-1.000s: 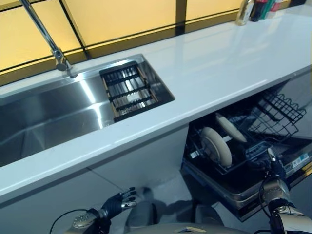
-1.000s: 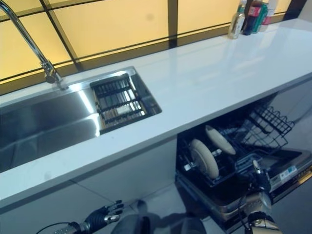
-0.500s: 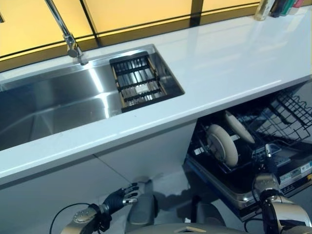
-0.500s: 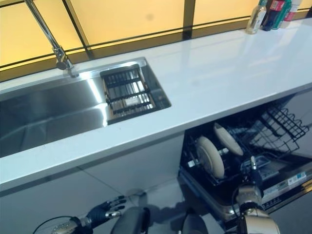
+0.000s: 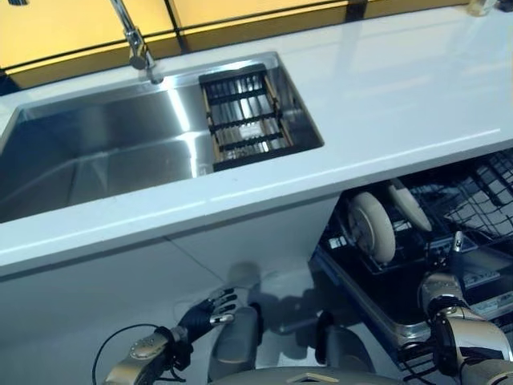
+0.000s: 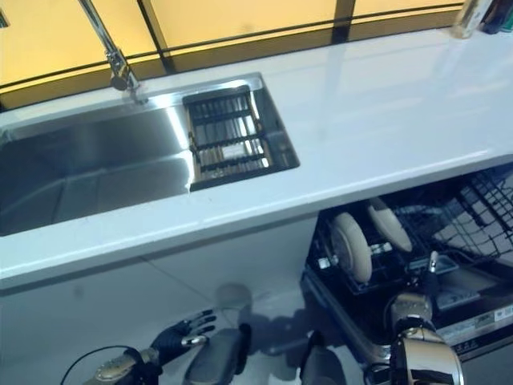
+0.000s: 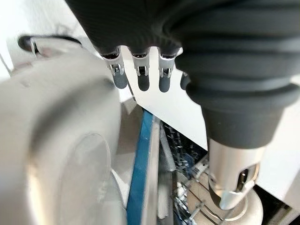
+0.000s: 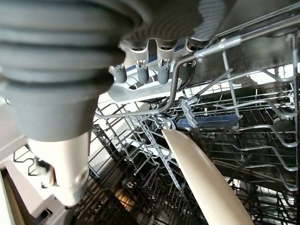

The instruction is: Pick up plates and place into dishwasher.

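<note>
Right hand [image 5: 443,290] sits low at the near right, at the front edge of the pulled-out dishwasher rack [image 5: 481,210]. Fingers [image 8: 140,70] extended and loose, nothing in them; the wrist view puts the tips up against the rack's wire frame, though I can't confirm contact.

Left hand [image 5: 210,309] hangs low at the near left, in front of the white cabinet front [image 5: 144,297]. Fingers relaxed and slightly spread, empty, looks idle.

Two cream plates [image 5: 373,226] stand on edge in the rack, side by side, leaning between the tines. That's the normal slot orientation, so they read as already loaded. One plate's rim [image 8: 201,180] shows close past the right hand.

Rack is drawn out under the white countertop [image 5: 401,88], which gives the right hand access from above and in front.

Steel sink [image 5: 104,160] is far left with a dark slatted drain rack [image 5: 244,120] at its right end and the tap [image 5: 132,36] behind. No plates visible there or on the counter. Judgement: loading looks finished or nearly so.
</note>
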You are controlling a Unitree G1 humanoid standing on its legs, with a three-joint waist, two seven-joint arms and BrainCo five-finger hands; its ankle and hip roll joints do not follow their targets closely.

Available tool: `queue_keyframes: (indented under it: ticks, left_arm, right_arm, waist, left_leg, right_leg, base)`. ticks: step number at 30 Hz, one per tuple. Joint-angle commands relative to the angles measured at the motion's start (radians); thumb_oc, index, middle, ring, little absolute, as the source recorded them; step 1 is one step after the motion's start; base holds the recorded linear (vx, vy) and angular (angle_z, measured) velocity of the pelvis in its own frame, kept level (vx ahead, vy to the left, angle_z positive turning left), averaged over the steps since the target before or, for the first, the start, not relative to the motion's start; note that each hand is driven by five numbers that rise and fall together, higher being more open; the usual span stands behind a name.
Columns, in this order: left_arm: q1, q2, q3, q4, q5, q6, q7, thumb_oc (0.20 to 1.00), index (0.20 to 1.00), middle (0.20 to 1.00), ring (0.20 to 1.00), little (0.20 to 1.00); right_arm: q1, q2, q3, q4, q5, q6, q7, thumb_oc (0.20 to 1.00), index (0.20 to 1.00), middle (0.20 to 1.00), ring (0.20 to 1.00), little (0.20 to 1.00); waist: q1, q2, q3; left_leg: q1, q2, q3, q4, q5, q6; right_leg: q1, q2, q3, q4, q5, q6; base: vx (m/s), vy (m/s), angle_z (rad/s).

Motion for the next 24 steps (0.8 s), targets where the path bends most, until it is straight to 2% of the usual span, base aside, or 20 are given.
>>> queue_keyframes:
  ticks: [1, 8, 17, 24]
  left_arm:
    - [-0.041, 0.06, -0.019, -0.108, -0.05, -0.023, 0.028, 1.0, 1.0, 1.0, 1.0, 1.0]
    - [-0.078, 0.063, -0.02, -0.115, -0.081, -0.062, 0.068, 1.0, 1.0, 1.0, 1.0, 1.0]
    - [-0.084, 0.063, -0.006, -0.126, -0.079, -0.082, 0.063, 1.0, 1.0, 1.0, 1.0, 1.0]
    - [-0.086, 0.061, 0.013, -0.153, -0.074, -0.085, 0.074, 1.0, 1.0, 1.0, 1.0, 1.0]
  right_arm:
    - [-0.208, -0.045, 0.033, -0.041, -0.113, -0.058, -0.004, 1.0, 1.0, 1.0, 1.0, 1.0]
    - [-0.317, -0.077, 0.067, -0.033, -0.053, -0.026, -0.002, 1.0, 1.0, 1.0, 1.0, 1.0]
    - [-0.407, -0.12, 0.094, -0.046, -0.113, -0.034, -0.03, 1.0, 1.0, 1.0, 1.0, 1.0]
    - [-0.453, -0.132, 0.134, -0.084, -0.135, -0.04, -0.009, 1.0, 1.0, 1.0, 1.0, 1.0]
  waist:
    - [0.044, -0.005, 0.0]
    - [0.054, -0.007, 0.042]
    - [0.074, -0.005, 0.066]
    - [0.079, -0.008, 0.083]
  left_leg:
    - [-0.091, 0.052, -0.028, -0.004, 0.098, 0.0]
    - [-0.119, 0.059, -0.04, -0.039, 0.126, -0.006]
    - [-0.145, 0.057, -0.045, -0.086, 0.157, -0.011]
    - [-0.164, 0.047, -0.053, -0.096, 0.162, -0.008]
  right_leg:
    - [0.009, 0.012, 0.0, -0.077, 0.09, 0.007]
    - [-0.027, 0.015, -0.023, -0.065, 0.082, -0.005]
    - [-0.06, 0.009, -0.064, -0.058, 0.072, -0.015]
    - [-0.085, 0.011, -0.062, -0.054, 0.069, -0.023]
  base:
    - [-0.14, -0.002, 0.11]
    - [-0.1, 0.02, 0.09]
    - [-0.06, 0.024, 0.13]
    - [-0.04, 0.013, 0.05]
